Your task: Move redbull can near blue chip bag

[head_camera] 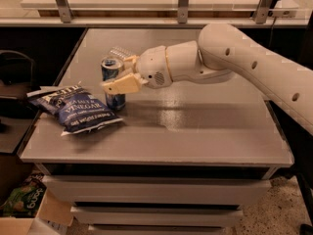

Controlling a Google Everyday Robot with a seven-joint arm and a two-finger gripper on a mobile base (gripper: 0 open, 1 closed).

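Note:
The redbull can (110,68), blue and silver, stands upright on the grey table (205,131) at its left side. It is right beside the blue chip bag (78,109), which lies flat at the front left with white "Sea Salt & Vinegar" lettering. My gripper (115,73) reaches in from the right. Its tan fingers (122,85) sit on either side of the can, one in front and one behind, closed on it. The front finger hides the middle of the can.
A clear plastic bottle (120,52) lies just behind the can and gripper. My white arm (244,62) spans the right half of the table. A green bag (19,199) and a cardboard box (29,222) are on the floor at the lower left.

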